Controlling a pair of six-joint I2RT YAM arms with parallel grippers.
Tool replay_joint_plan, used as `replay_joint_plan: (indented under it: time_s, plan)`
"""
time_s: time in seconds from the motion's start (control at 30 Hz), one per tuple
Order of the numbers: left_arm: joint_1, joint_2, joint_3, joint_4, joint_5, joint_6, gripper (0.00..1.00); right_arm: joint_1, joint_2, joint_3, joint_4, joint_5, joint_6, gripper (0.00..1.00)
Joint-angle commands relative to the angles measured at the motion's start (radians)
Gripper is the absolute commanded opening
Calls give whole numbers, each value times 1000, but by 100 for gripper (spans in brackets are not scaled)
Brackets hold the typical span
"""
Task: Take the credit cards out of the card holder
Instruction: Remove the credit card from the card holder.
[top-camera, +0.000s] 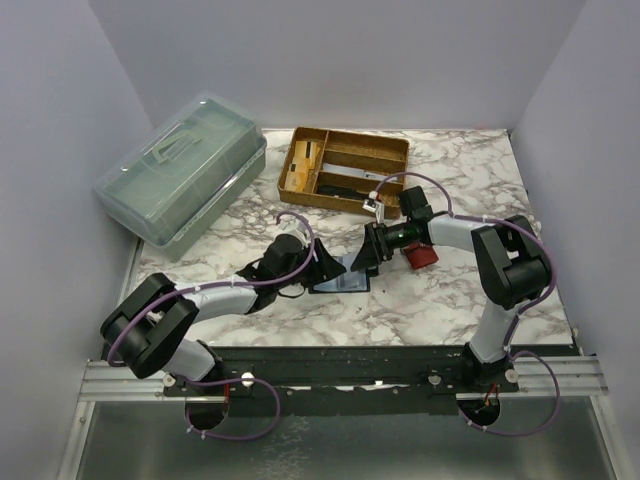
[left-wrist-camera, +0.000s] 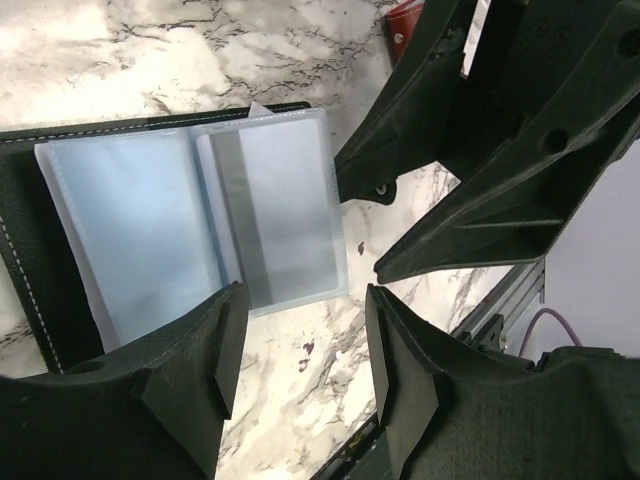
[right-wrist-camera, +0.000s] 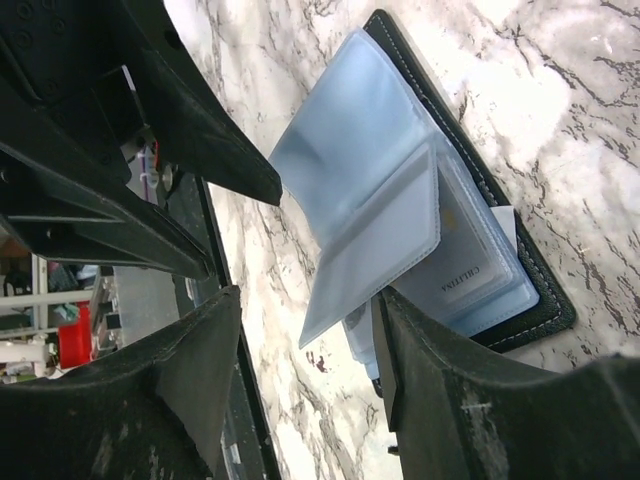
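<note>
The left gripper (left-wrist-camera: 300, 335) hangs open over the near edge of the card holder (left-wrist-camera: 22, 230), its two fingers spread with only a corner of the clear sleeve pages (left-wrist-camera: 130, 230) near the gap. It holds nothing. The right gripper (right-wrist-camera: 305, 340) faces it closely, jaws also apart. One sleeve leaf (right-wrist-camera: 370, 200) stands tilted up from the stack, and its free corner reaches into the space between the right fingers without being pinched.

The holder lies open and flat around the middle of the marble table (top-camera: 450, 300), somewhat toward the near edge. The credit cards are still inside it. A striped card (left-wrist-camera: 275, 215) fills the right-hand pocket, and a printed card (right-wrist-camera: 465, 285) shows through the pages below the raised leaf.

The step in hand looks like getting hold of one card. It would go best with one gripper pressing the dark cover down while the other closes on the card's exposed edge rather than the slippery film, then draws it straight along the pocket. Otherwise the whole holder may lift or slide.

A red wallet (top-camera: 420, 256) lies just right of the grippers. A wooden tray (top-camera: 350, 133) sits at the far edge and a lidded plastic box (top-camera: 185, 170) near the far left corner.
</note>
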Motion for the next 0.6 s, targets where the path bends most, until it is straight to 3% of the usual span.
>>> replay_joint_plan:
  time_s: [0.0, 0.2, 0.47, 0.57]
  plan:
    - [-3, -19, -16, 7, -38, 23, 55, 5, 34, 30, -3, 37, 38, 57]
    - [-3, -8, -23, 40, -51, 3, 52, 5, 62, 28, 24, 102, 86, 40]
    - [-1, 2, -97, 228, -29, -54, 52, 5, 61, 4, 81, 169, 143, 4]
    - [-1, 14, -127, 286, -35, -82, 52, 1, 50, -17, 109, 159, 157, 0]
